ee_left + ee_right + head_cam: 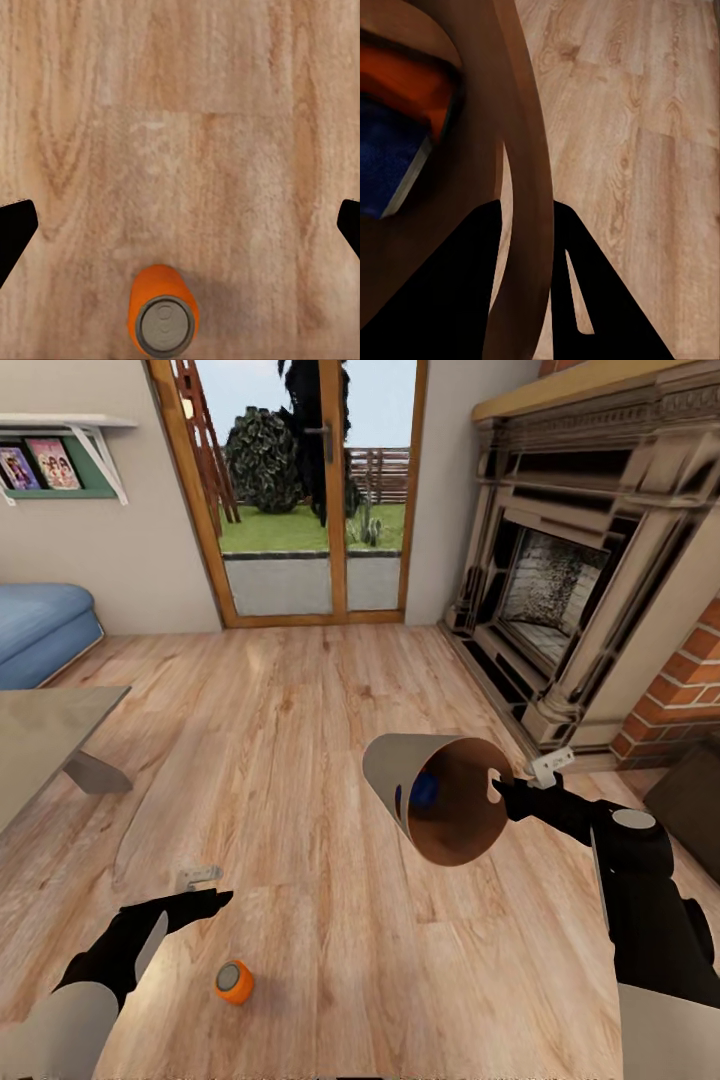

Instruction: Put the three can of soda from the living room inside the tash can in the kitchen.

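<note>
An orange soda can stands upright on the wood floor, just right of and below my left gripper. In the left wrist view the orange soda can sits off-centre from the gap of the open left gripper, which hovers above the floor. My right gripper is shut on the rim of the trash can, held tilted in the air with its brown inside facing me. A dark blue can lies inside. In the right wrist view the rim runs between the fingers, with a blue can and an orange can inside.
A glass-topped table stands at the left, with the blue sofa behind it. The fireplace and brick wall line the right side. A glass door is straight ahead. A dark object sits by my right arm.
</note>
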Motion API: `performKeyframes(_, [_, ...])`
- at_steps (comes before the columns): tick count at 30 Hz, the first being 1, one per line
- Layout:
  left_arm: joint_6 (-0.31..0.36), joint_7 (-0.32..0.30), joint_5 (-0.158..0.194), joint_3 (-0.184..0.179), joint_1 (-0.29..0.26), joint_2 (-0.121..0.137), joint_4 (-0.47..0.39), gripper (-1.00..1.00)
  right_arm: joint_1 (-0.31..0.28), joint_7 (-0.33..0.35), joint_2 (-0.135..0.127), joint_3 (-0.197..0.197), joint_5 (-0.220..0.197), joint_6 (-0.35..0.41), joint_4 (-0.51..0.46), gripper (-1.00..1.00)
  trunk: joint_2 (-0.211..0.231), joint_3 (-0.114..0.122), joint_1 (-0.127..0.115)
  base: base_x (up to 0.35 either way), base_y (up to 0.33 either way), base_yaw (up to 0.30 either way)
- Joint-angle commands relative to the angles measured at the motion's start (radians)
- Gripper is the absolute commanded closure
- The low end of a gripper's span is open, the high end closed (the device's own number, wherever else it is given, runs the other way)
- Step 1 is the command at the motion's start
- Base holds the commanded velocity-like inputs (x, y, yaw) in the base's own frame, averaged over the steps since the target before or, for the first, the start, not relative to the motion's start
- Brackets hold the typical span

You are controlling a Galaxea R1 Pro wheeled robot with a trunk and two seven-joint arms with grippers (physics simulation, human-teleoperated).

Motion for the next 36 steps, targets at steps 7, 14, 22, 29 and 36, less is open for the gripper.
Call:
performKeyframes(7, [-0.001, 0.000, 0.000, -0.002, -0.006, 0.000, 0.012, -1.00, -0.002, 0.007, 0.000, 0.000, -0.011, 0.028, -0.001, 1.00, -0.049, -0.033, 0.027, 0.000, 0.000, 0.000])
performKeyframes(14, [0.000, 0.002, 0.000, -0.036, -0.006, -0.003, 0.015, -1.00, -0.003, 0.007, -0.001, 0.001, -0.010, 0.044, -0.001, 1.00, -0.098, -0.066, 0.054, 0.000, 0.000, 0.000])
performKeyframes(22, [0.000, 0.013, 0.000, -0.045, -0.006, -0.004, 0.016, -1.00, -0.013, 0.006, 0.001, 0.002, -0.010, 0.046, 0.000, 1.00, -0.154, -0.104, 0.084, 0.000, 0.000, 0.000])
performKeyframes(29, [0.000, 0.018, 0.000, -0.046, -0.006, -0.005, 0.016, -1.00, -0.022, -0.039, 0.002, 0.027, -0.011, 0.047, 0.000, 1.00, -0.203, -0.137, 0.111, 0.000, 0.000, 0.000])
performKeyframes(36, [0.011, 0.030, 0.000, -0.046, -0.007, -0.005, 0.016, -1.00, -0.026, -0.062, 0.003, 0.033, -0.012, 0.048, 0.001, 1.00, -0.252, -0.170, 0.138, 0.000, 0.000, 0.000])
